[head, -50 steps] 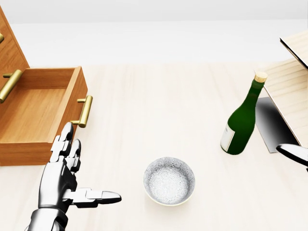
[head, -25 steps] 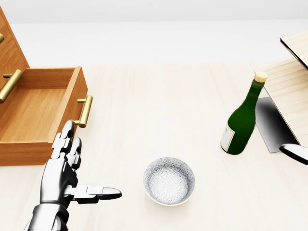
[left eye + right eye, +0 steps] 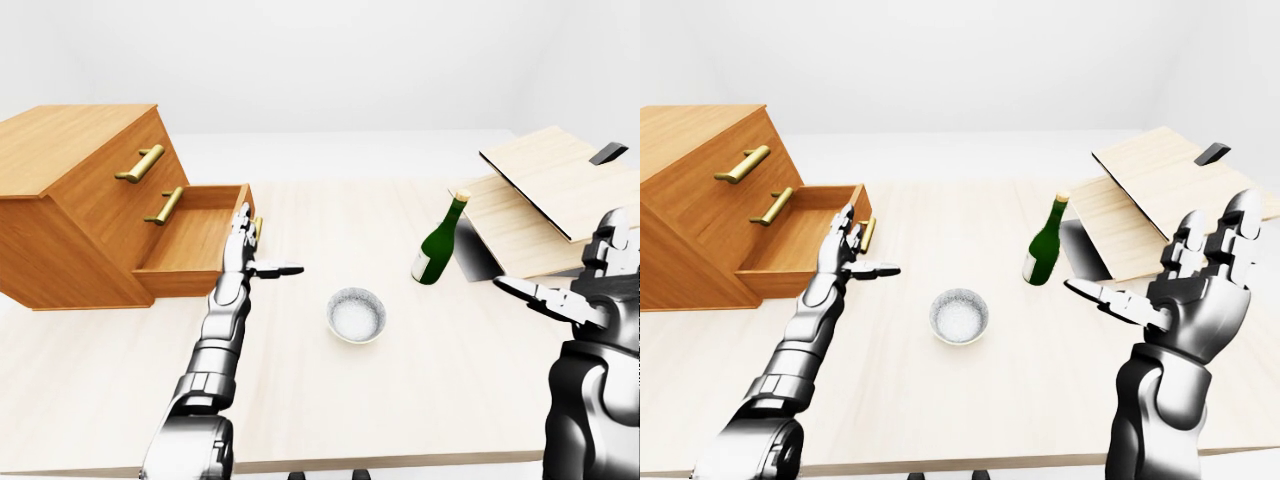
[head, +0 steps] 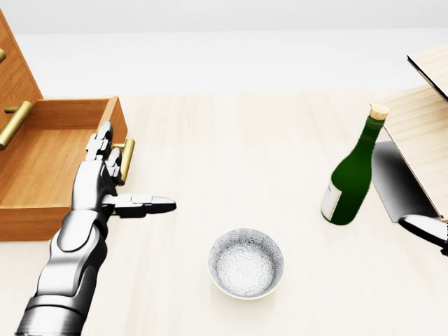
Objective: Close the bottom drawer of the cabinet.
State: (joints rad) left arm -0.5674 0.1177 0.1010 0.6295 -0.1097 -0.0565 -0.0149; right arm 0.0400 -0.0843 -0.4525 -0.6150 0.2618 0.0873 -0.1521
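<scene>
**Left hand at the open drawer's face**

We saw the cabinet [image 3: 80, 200] at the upper left of the left-eye view, standing on the pale worktop [image 4: 231, 154]. Its bottom drawer [image 4: 49, 161] was pulled out and showed a bare wooden floor inside; in the head view it filled the left edge of the frame. The drawer's brass handle [image 4: 126, 161] stood on its outer face, turned toward the centre of the frame.

Our left hand [image 4: 105, 178] was spread open, fingers [image 4: 103, 143] pointing toward the top of the frame and the thumb stretched out to the right. In the head view the fingers overlapped the drawer's face and handle; whether they touched we could not tell. The left arm ran down to the lower left corner.

Our right hand [image 3: 1200, 270] was held up at the right of the right-eye view, also open with fingers splayed, clear of everything on the worktop.

A speckled white bowl [image 4: 246, 263] sat at lower centre of the head view, well apart from the drawer. A green bottle [image 4: 352, 175] with a cork stood upright at the right, just beside stacked pale wooden boards [image 3: 545, 195].
</scene>
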